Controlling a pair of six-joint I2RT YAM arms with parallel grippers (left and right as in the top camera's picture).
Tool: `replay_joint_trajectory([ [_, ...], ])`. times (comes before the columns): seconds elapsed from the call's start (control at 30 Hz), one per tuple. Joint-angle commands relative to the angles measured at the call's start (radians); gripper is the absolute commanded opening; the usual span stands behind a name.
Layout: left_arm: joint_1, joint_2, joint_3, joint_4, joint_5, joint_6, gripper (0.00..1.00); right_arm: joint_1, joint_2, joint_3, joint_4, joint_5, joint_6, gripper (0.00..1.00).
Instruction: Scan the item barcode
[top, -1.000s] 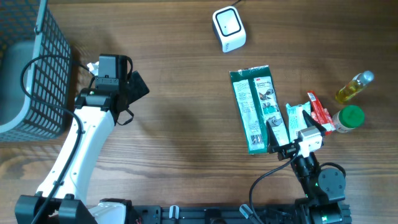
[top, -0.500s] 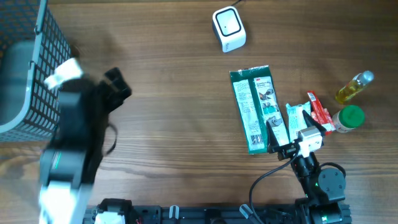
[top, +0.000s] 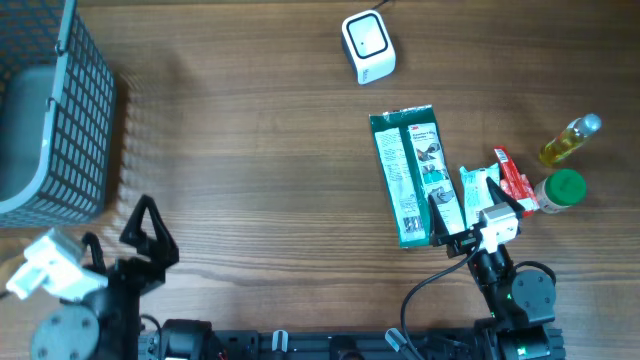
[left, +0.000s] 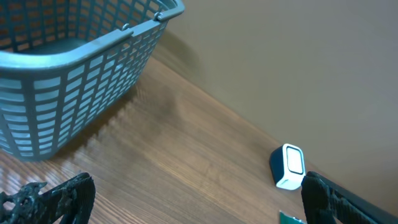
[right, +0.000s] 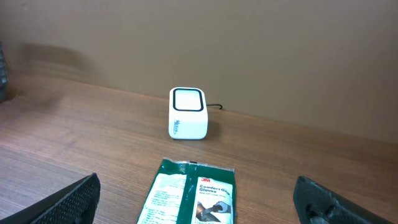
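The left fingers (left: 62, 199) stood wide apart and empty, near the grey basket (left: 74, 81). The right fingers (right: 68, 202) were spread too, empty, over the near end of the green glove packet (top: 412, 178), which lay flat on the tabletop (top: 270, 170) short of the white scanner (top: 367, 45).

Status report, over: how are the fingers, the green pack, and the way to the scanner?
Left fingers open, empty. Right fingers open, empty, pack just ahead. Pack flat on table, not held. Nothing between pack and scanner.
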Motion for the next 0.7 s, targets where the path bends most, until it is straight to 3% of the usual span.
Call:
replay_joint_trajectory([
  [0.0, 0.028, -0.133, -0.076, 0.001, 0.023, 0.001, 1.0, 0.0, -0.011, -0.001, 0.003, -0.011, -0.011, 1.0],
  [0.2, 0.051, -0.271, -0.178, 0.05, 0.014, 0.002, 1.0, 0.0, -0.011, -0.001, 0.003, -0.011, -0.011, 1.0],
  [0.37, 0.051, -0.343, -0.273, 0.217, 0.023, 0.001, 1.0, 0.0, -0.011, -0.001, 0.003, -0.011, -0.011, 1.0],
  [0.5, 0.051, -0.342, -0.331, 0.423, 0.069, 0.002, 1.0, 0.0, -0.011, -0.001, 0.003, -0.012, -0.011, 1.0],
  [0.67, 0.051, -0.342, -0.457, 0.877, 0.177, 0.002, 1.0, 0.0, -0.011, -0.001, 0.003, -0.011, -0.011, 1.0],
])
